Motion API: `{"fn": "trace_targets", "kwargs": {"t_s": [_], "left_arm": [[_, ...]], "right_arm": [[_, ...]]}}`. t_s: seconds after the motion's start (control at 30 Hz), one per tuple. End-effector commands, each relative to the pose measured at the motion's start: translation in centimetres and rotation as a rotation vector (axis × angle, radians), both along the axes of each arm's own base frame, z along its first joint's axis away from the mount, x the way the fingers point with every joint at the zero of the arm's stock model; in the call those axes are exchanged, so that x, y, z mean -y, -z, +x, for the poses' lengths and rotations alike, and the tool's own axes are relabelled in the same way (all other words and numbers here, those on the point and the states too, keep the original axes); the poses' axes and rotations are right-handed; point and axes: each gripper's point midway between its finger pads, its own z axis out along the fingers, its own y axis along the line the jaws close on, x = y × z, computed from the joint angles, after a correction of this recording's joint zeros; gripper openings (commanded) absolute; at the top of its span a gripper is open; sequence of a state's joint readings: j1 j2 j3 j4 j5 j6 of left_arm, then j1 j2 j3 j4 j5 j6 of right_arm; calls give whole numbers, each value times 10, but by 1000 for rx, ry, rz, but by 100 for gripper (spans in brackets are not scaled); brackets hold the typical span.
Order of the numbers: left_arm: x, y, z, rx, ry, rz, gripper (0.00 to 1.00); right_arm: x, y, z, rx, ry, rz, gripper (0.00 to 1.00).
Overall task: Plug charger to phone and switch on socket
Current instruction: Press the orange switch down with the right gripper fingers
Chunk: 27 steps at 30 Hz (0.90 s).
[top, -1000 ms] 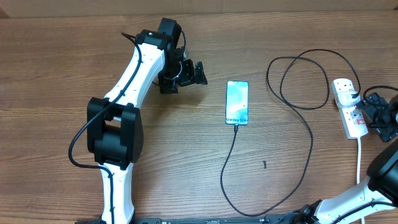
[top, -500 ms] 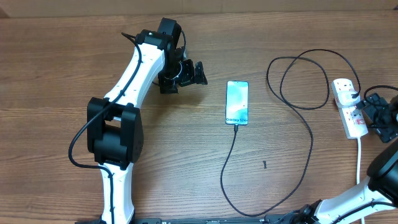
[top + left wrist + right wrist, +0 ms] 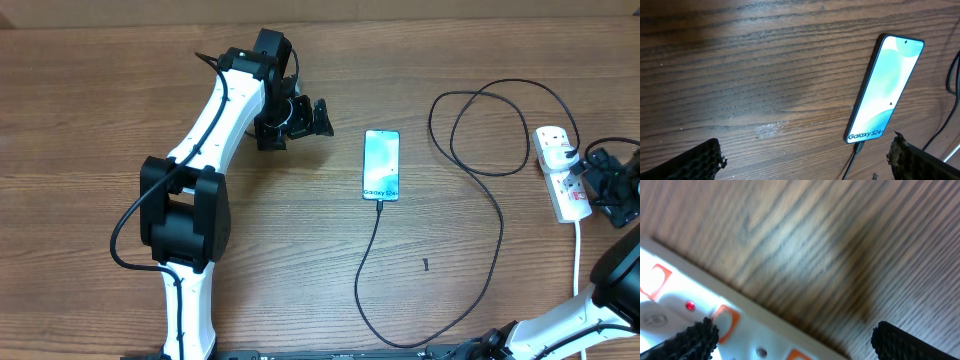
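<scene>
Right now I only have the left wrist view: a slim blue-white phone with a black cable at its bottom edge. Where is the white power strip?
Observer: The white oblong power strip lies at the right edge of the wooden table, well apart from the slim phone.
Operator: Does the cable reach it?
Observer: Yes, the thin black charger cable loops from the phone to a white plug in the strip.
Operator: Where's the right pincer?
Observer: The right pincer is open, beside the strip, on the side away from the phone.
</scene>
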<state>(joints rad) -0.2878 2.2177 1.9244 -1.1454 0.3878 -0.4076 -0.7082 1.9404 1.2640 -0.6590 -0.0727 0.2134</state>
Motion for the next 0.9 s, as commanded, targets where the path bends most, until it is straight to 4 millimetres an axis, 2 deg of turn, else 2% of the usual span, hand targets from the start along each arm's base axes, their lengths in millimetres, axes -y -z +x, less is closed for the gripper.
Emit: {"fn": "trace_targets", "kwargs": {"t_s": [0.0,0.43,0.53,0.63,0.8,0.87], "left_arm": [[1,-13,2,43,27,-2,100],[1,-13,2,43,27,-2,100],[1,-13,2,43,27,-2,100],[1,-13,2,43,27,-2,100],[1,-13,2,43,27,-2,100],[1,-13,2,43,27,-2,100]], "right_arm": [[-12,7,-3,-20,-42,37,100],[-16,9,-8,-43,-39,53,99],[-15,7,-14,-64,10,57,97],[-6,-8,-13,-50,31,27,93],[10,-44,-3,30,45,-39,94],[12,-47,-1,42,46,-50,95]]}}
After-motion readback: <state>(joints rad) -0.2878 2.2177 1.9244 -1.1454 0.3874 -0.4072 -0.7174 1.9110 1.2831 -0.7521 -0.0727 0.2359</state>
